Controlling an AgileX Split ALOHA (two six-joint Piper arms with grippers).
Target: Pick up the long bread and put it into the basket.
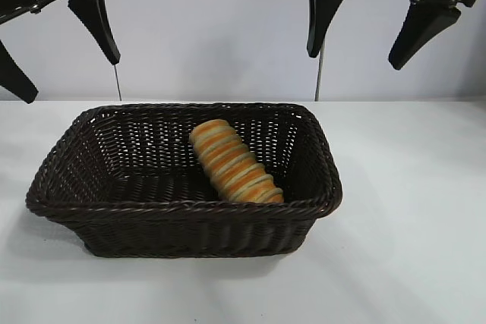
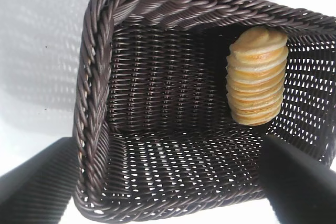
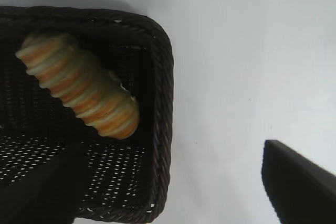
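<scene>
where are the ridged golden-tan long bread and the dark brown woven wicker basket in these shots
ridged golden-tan long bread [image 1: 234,165], exterior view, middle of its ridged top
dark brown woven wicker basket [image 1: 182,210], exterior view, braided front rim

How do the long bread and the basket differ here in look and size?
The long bread is golden-tan with pale crosswise ridges; the basket is dark brown woven wicker. The bread is rounded and much shorter; the basket is rectangular and contains it. The bread lies diagonally; the basket sits square on the table.

The bread [image 1: 235,163] is golden-tan, banded crosswise with pale cream and orange ridges. The basket [image 1: 182,212] is dark brown woven wicker with a braided rim, and the counter [image 1: 410,187] is plain white.
</scene>
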